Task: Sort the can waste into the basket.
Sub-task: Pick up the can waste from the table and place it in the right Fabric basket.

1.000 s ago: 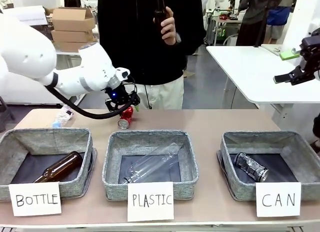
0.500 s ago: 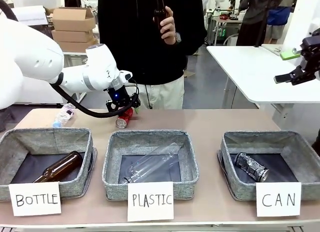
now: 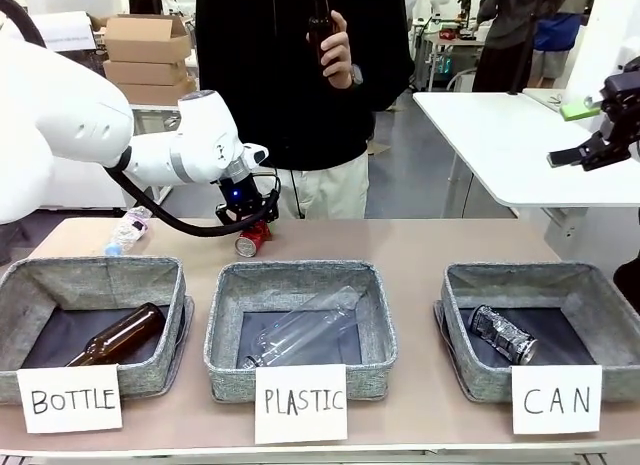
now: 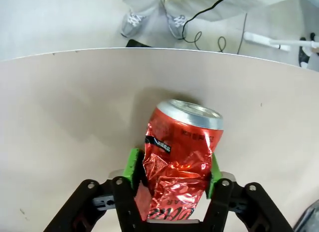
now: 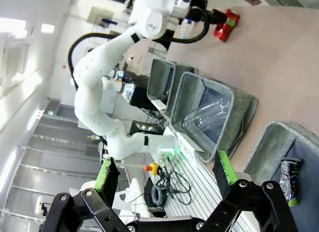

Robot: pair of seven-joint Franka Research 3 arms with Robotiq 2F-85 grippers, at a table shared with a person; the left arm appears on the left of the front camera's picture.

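1. Left claw [image 4: 173,168]: closed on the red can [image 4: 182,152], one green pad pressed against each dented side. The can's silver end is pointed away from the claw.
2. Red can: low at the far part of the counter [image 3: 420,240], behind the middle bin [image 3: 225,345]. Whether it touches the counter cannot be told.
3. Right claw [image 5: 164,173]: open, fingers spread wide, nothing between them. In the front view it is raised at the right edge, well apart from the basket [image 3: 530,271].
4. Basket: grey, at the counter's right end, fronted by a white sign [image 3: 556,399] lettered "CAN".
5. Crushed can [image 3: 502,334]: silvery, laid on its side on the basket's dark floor.
6. Middle bin: signed "PLASTIC"; a clear bottle [image 3: 300,330] is laid slantwise inside.
7. Left bin [image 3: 90,270]: signed "BOTTLE"; a brown bottle [image 3: 120,343] is laid inside, neck towards the front left corner.
8. Plastic bottle [image 3: 125,232]: crumpled, laid on the counter behind the left bin.
9. Person: stood at the far side in dark top and light trousers; a dark bottle [image 3: 320,27] is held up in one hand [image 3: 337,51].
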